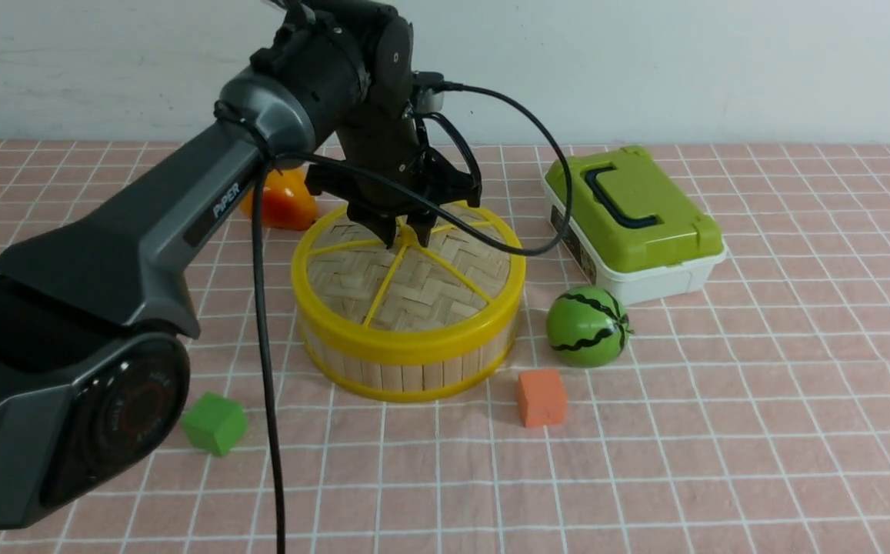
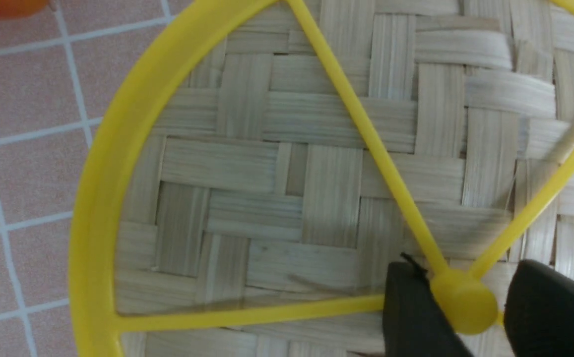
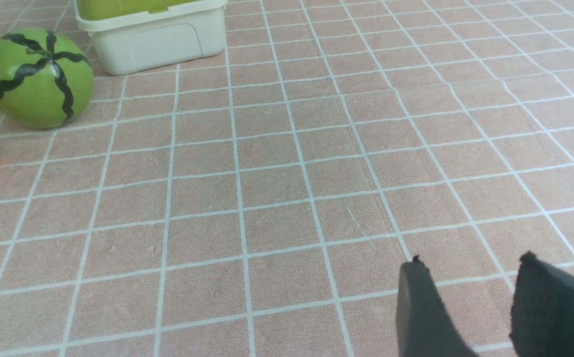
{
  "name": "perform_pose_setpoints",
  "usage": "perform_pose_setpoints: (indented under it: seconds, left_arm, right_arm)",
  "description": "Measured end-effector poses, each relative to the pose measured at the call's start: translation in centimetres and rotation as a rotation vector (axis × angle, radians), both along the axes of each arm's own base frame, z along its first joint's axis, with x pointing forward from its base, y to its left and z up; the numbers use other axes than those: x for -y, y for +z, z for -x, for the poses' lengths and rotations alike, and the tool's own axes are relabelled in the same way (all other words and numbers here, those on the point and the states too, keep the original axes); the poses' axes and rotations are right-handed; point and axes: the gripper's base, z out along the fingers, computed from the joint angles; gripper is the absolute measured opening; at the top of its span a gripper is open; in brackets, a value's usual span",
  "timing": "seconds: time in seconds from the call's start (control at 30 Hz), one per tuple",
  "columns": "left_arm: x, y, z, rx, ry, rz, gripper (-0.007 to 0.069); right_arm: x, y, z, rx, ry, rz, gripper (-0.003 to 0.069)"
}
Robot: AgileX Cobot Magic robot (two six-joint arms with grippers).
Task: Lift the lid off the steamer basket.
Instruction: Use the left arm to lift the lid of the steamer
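Observation:
The lid [image 1: 414, 292], woven bamboo with a yellow rim and spokes, sits on the steamer basket [image 1: 406, 373] at the table's middle. My left gripper [image 1: 408, 231] is down on the lid's centre. In the left wrist view the lid [image 2: 277, 163] fills the frame. There my left gripper [image 2: 468, 271] is open with its jaws either side of the yellow hub knob [image 2: 463, 302]. One finger touches the knob and a small gap shows at the other. My right gripper [image 3: 473, 260] is open and empty over bare tablecloth, and is out of the front view.
A white box with a green top [image 1: 633, 219] stands right of the basket. A toy watermelon [image 1: 588, 326] and an orange cube [image 1: 541, 397] lie at its front right. A green cube [image 1: 215, 422] lies at the front left, an orange toy [image 1: 283, 201] behind the basket.

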Motion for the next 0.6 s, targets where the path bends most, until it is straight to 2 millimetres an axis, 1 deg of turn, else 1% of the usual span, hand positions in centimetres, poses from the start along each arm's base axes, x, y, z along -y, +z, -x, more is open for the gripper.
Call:
perform_pose_setpoints:
  seconds: [0.07,0.1,0.17,0.4,0.5,0.53,0.57,0.6]
  left_arm:
    - [-0.1,0.1,0.0,0.005,-0.001,-0.009,0.0171]
    - [-0.1,0.1,0.0,0.004,-0.001,-0.008,0.0116]
    - [0.0,0.1,0.0,0.005,-0.001,-0.01,0.0102]
    - [-0.1,0.4,0.1,0.011,-0.001,-0.007,0.0103]
    - [-0.3,1.7,0.4,0.035,-0.001,-0.004,0.0103]
    - [-0.6,3.4,0.8,0.071,-0.008,-0.004,0.0103]
    - [-0.7,3.7,0.9,0.079,-0.01,-0.005,0.0103]
    - [-1.3,6.2,1.6,0.145,-0.022,-0.018,0.0103]
  right_arm:
    - [0.0,0.0,0.0,0.0,0.0,0.0,0.0241]
    - [0.0,0.0,0.0,0.0,0.0,0.0,0.0241]
    - [0.0,0.0,0.0,0.0,0.0,0.0,0.0241]
    - [0.0,0.0,0.0,0.0,0.0,0.0,0.0241]
    - [0.0,0.0,0.0,0.0,0.0,0.0,0.0241]
    - [0.0,0.0,0.0,0.0,0.0,0.0,0.0241]
    - [0.0,0.0,0.0,0.0,0.0,0.0,0.0241]
    - [0.0,0.0,0.0,0.0,0.0,0.0,0.0241]
